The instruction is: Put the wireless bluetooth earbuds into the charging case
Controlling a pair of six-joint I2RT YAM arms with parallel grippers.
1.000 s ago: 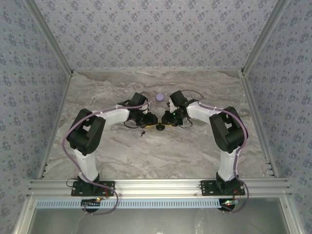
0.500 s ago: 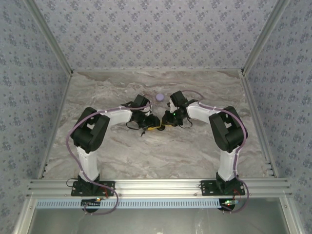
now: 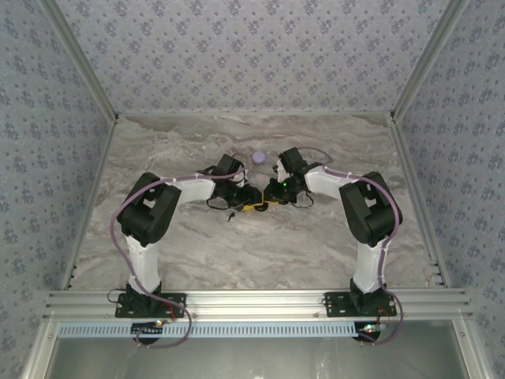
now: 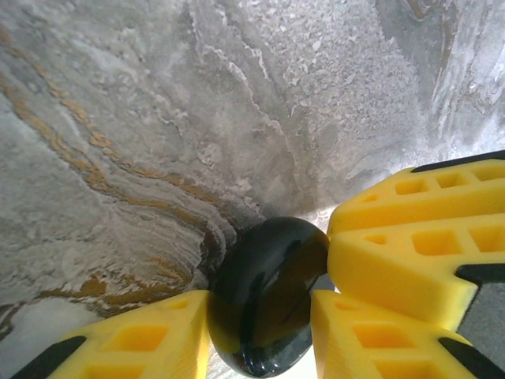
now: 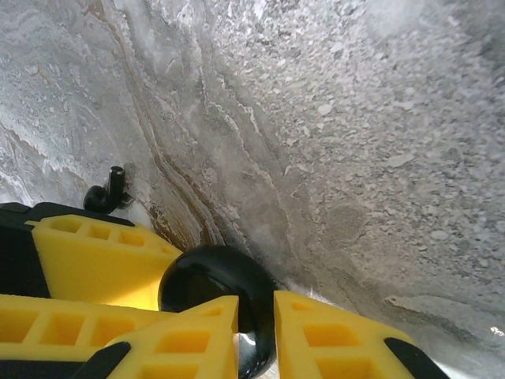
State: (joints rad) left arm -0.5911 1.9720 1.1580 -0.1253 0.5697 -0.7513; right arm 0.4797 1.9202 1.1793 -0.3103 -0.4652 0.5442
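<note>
The charging case (image 4: pixel 268 276) is black, round and shiny; it sits right between the left jaws, and the left jaws are pinching it, one yellow side pressed on each side of it; the case is down close to the grey stone worktop (image 4: pixel 118 118), but it is hard to tell if it touches it. The right jaws come at the same case from the other way; they are almost pressed together, and the edge of the case is caught in the thin gap between them, so they pinch it too; most of the case sticks out past their tips. The two pairs of jaws are tip to tip, just beside each other, with the case in the middle. One tiny black earbud (image 5: pixel 106 193) lies on the worktop near the jaws, on the left jaws' side, apart from the case. In the top view a pale lilac disc (image 3: pixel 258 157) lies past both jaws, toward the far wall, apart from them.
</note>
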